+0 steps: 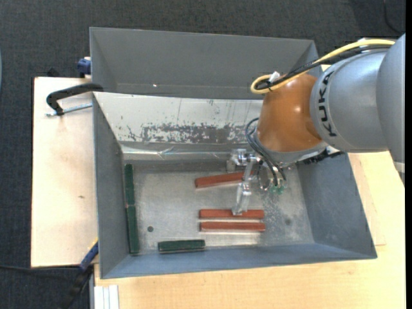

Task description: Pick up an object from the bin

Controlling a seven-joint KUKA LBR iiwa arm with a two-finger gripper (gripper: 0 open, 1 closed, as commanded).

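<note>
My gripper (244, 197) hangs low in the right middle of the bin, under the orange wrist cover. A red-brown bar (217, 182) lies slanted just left of it, its right end under the gripper body. Two more red-brown bars lie side by side directly below: the upper one (226, 214) reaches the gripper's lowest tip, the lower one (232, 226) lies just in front of it. I cannot make out whether the tip touches the upper bar.
Two dark green bars (129, 185) (133, 229) lie end to end along the bin's left wall. A third green bar (181, 244) rests at the front wall. A small dark dot (150, 230) sits on the floor near them. The arm comes in from the right.
</note>
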